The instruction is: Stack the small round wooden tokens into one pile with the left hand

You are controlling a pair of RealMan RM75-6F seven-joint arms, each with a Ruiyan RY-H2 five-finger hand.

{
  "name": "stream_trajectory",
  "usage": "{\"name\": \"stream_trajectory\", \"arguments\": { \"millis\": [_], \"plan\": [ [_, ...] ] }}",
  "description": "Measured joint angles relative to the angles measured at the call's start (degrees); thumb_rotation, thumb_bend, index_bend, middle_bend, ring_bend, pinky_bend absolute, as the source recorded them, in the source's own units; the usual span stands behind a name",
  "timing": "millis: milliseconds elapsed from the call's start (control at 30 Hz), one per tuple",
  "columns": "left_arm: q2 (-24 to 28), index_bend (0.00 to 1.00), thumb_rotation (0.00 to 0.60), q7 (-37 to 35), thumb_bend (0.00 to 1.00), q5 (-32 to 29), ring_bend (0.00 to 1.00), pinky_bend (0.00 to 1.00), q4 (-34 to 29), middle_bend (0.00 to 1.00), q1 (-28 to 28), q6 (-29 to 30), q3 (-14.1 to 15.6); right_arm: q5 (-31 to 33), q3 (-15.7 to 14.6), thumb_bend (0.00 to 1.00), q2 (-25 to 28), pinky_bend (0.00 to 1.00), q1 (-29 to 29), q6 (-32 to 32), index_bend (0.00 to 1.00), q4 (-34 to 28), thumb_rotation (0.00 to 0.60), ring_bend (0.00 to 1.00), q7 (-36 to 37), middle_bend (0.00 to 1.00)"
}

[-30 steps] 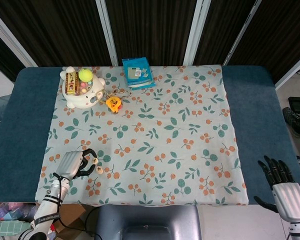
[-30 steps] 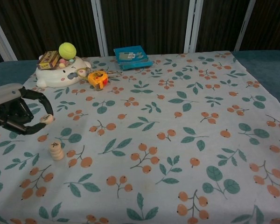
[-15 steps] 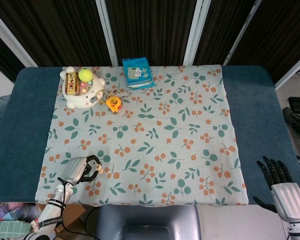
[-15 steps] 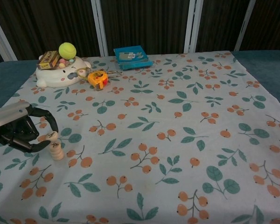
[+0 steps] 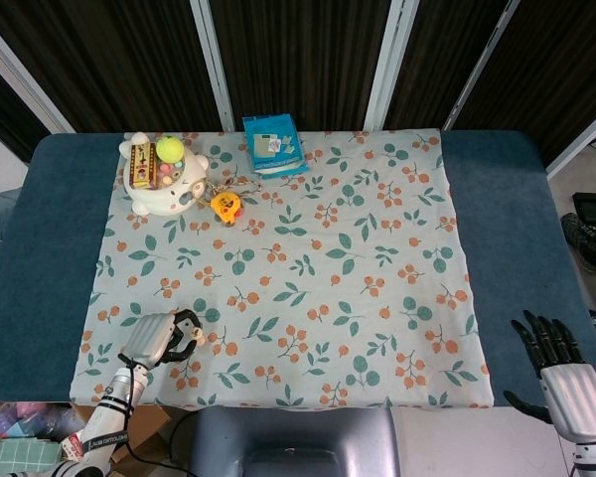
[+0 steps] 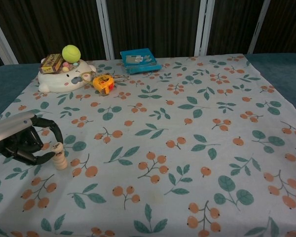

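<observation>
A short pile of small round wooden tokens [image 6: 59,159] stands upright on the floral cloth [image 6: 167,123] near its front left edge. My left hand [image 6: 20,142] is curled around the pile from the left. One finger and the thumb pinch the top token [image 6: 58,146], which sits on the pile. In the head view the pile shows at the left hand's fingertips. My right hand [image 5: 564,368] hangs off the table at the lower right with its fingers spread and holds nothing.
At the back left sits a white animal-shaped holder [image 6: 64,78] with a tennis ball [image 6: 71,52] and a small box on it. A yellow tape measure [image 6: 103,82] lies beside it. A blue box [image 6: 138,59] lies at the back centre.
My left hand came down and toward the pile with a token pinched in it. That token now sits on top of the pile. The right hand has not moved.
</observation>
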Motion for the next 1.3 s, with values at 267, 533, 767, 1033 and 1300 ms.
{"name": "stream_trajectory", "arguments": {
  "millis": [267,533,767,1033,1300],
  "plan": [
    [0.0,0.48,0.6,0.2,0.4,0.2,1.0,1.0,0.7,1.0,-0.3,-0.8,0.2,0.2,0.0,0.2,0.0,0.03,0.0,-0.1,0.0,-0.1,0.6,0.0,-0.2,0.0],
    [0.5,0.47,0.6,-0.3,0.4,0.5,1.0,1.0,0.8,1.0,-0.3,-1.0,0.2,0.3,0.0,0.2,0.0,0.03,0.0,-0.4,0.0,-0.3,0.6,0.0,-0.5,0.0],
    [1.2,0.39,0.6,-0.1,0.4,0.4,1.0,1.0,0.4,1.0,-0.4,-1.8,0.6,0.4,0.0,0.2,-0.1,0.03,0.1,-0.4,0.0,-0.3,0.6,0.0,-0.7,0.0],
    [1.3,0.3,0.6,-0.3,0.41,0.8,1.0,1.0,0.5,1.0,-0.4,-1.6,0.5,0.4,0.1,0.2,0.0,0.03,0.0,-0.3,0.0,-0.3,0.6,0.0,-0.5,0.0],
    [3.3,0.29,0.6,-2.1,0.4,5.1,1.0,1.0,-2.3,1.0,0.4,1.1,0.5,0.4,0.1,0.2,0.1,0.03,0.0,-0.2,0.0,-0.3,0.6,0.0,-0.2,0.0]
  ]
}}
